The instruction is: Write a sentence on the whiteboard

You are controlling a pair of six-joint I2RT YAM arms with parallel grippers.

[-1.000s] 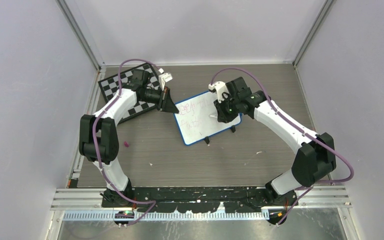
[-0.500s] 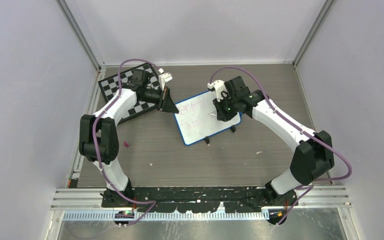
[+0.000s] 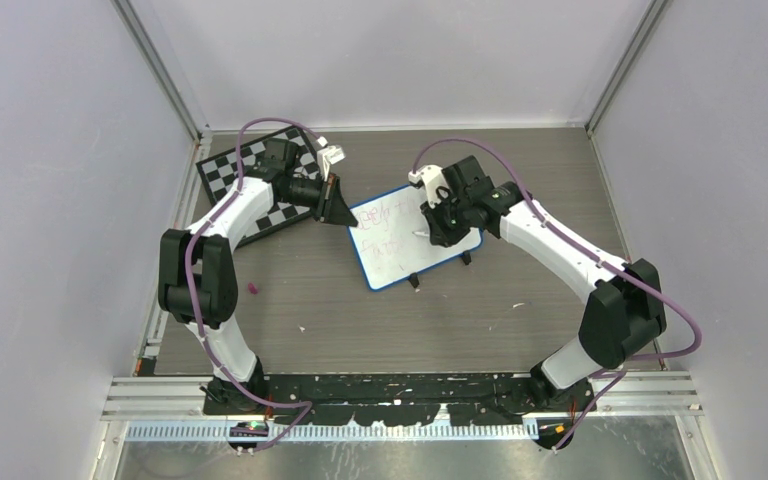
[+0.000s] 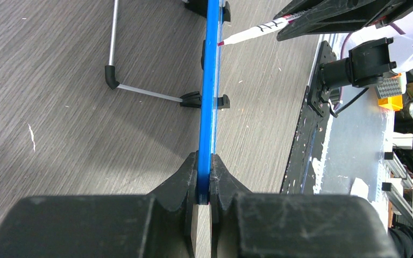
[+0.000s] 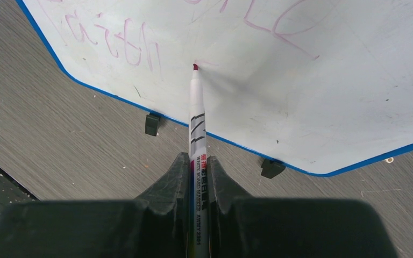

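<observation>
White blue-framed whiteboard (image 3: 397,250), at the centre of the grey wood-grain tabletop (image 3: 360,330), is pinched at its 10 o'clock corner by the left fingers (image 4: 185,177); the right fingers (image 5: 173,177), clamped narrow on the white red-tipped marker (image 5: 196,123), need light, even pressure extending the pink sentence (image 5: 123,45).

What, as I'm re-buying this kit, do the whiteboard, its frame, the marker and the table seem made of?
The whiteboard: smooth, slightly glossy white coating, maybe melamine; pink ink sits on top. Its frame: thin, blue, rounded, probably plastic. The marker: white printed barrel, likely plastic. The table: matte grey wood grain, possibly laminate.
</observation>
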